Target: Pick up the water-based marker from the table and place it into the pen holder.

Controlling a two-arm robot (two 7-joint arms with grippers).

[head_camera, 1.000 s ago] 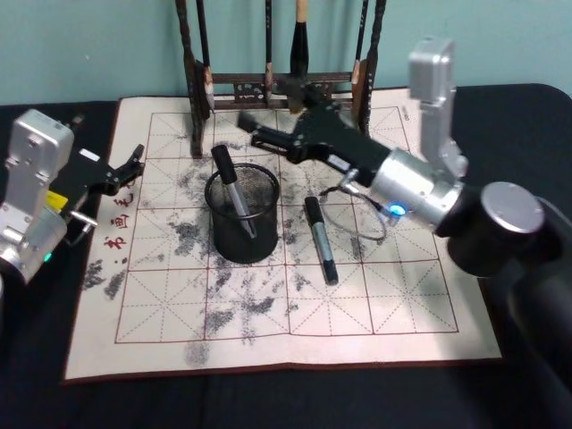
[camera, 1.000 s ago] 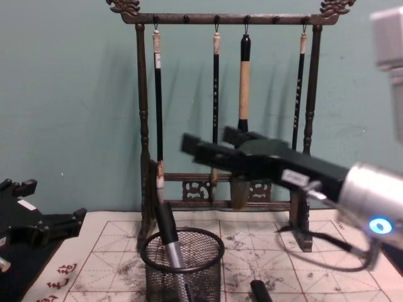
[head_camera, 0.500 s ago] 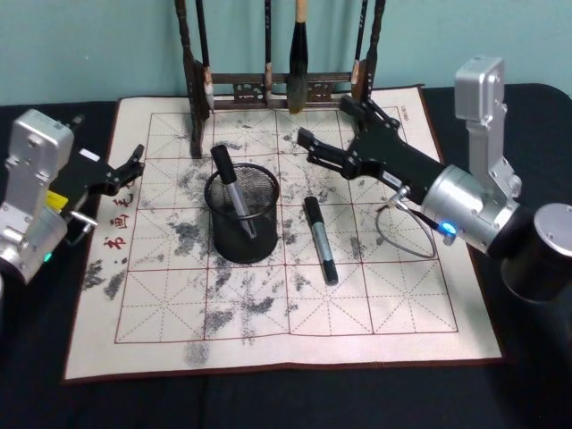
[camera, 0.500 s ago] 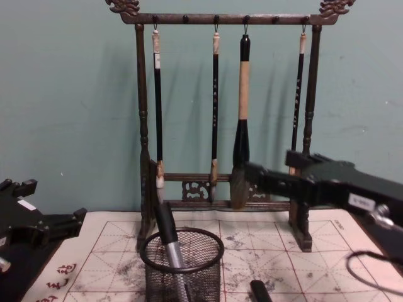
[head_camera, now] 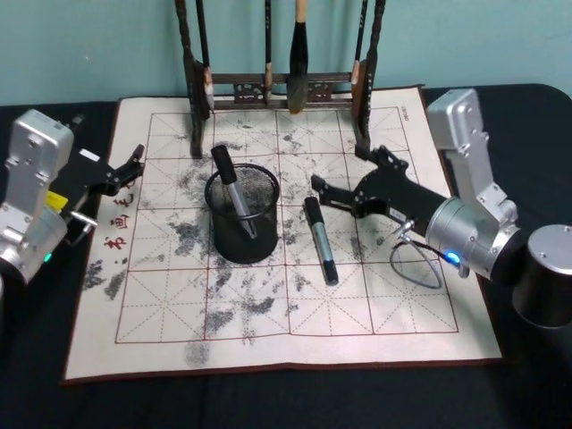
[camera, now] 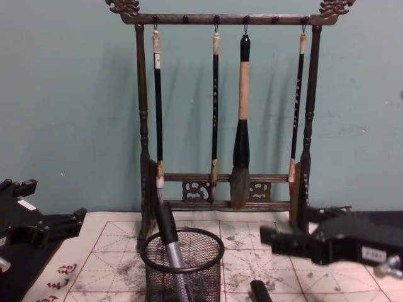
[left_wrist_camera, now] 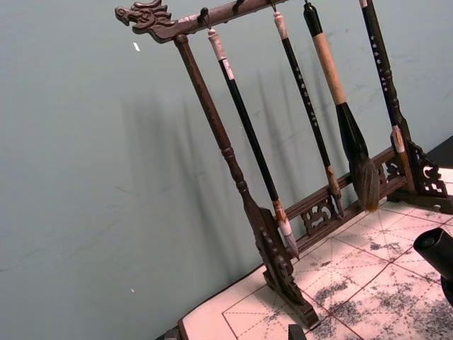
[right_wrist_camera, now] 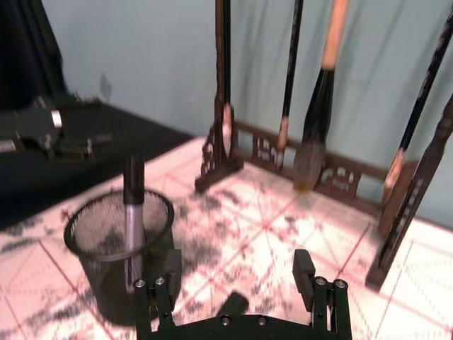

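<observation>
Centrally, the water-based marker [head_camera: 320,239] lies flat on the ink-stained calligraphy mat [head_camera: 161,331] that covers the dark table [head_camera: 36,393]. It sits just to the right of the pen holder [head_camera: 243,234] without touching it, its long axis runs roughly front to back, and its far end is nearest the right gripper [head_camera: 343,168]. The right gripper reaches in from the right and points leftward across the mat. Its jaws stand wide apart and grasp nothing. From the right wrist view the marker's far end [right_wrist_camera: 232,304] shows low between the two spread fingers [right_wrist_camera: 170,263], while the chest view places the gripper [camera: 284,228] above that end [camera: 259,290] and clear of it. The pen holder, a black mesh cup, stands upright on the mat and already holds a second marker [head_camera: 231,189], which leans against the rim with its dark top sticking out at the far left. Behind the cup, at the mat's far edge, a dark wooden brush rack [camera: 220,178] carries four hanging brushes [camera: 242,113]. The left gripper [head_camera: 136,164] is parked at the mat's left edge near the red characters [head_camera: 114,223] — jaws apart, empty, well away from both markers.
</observation>
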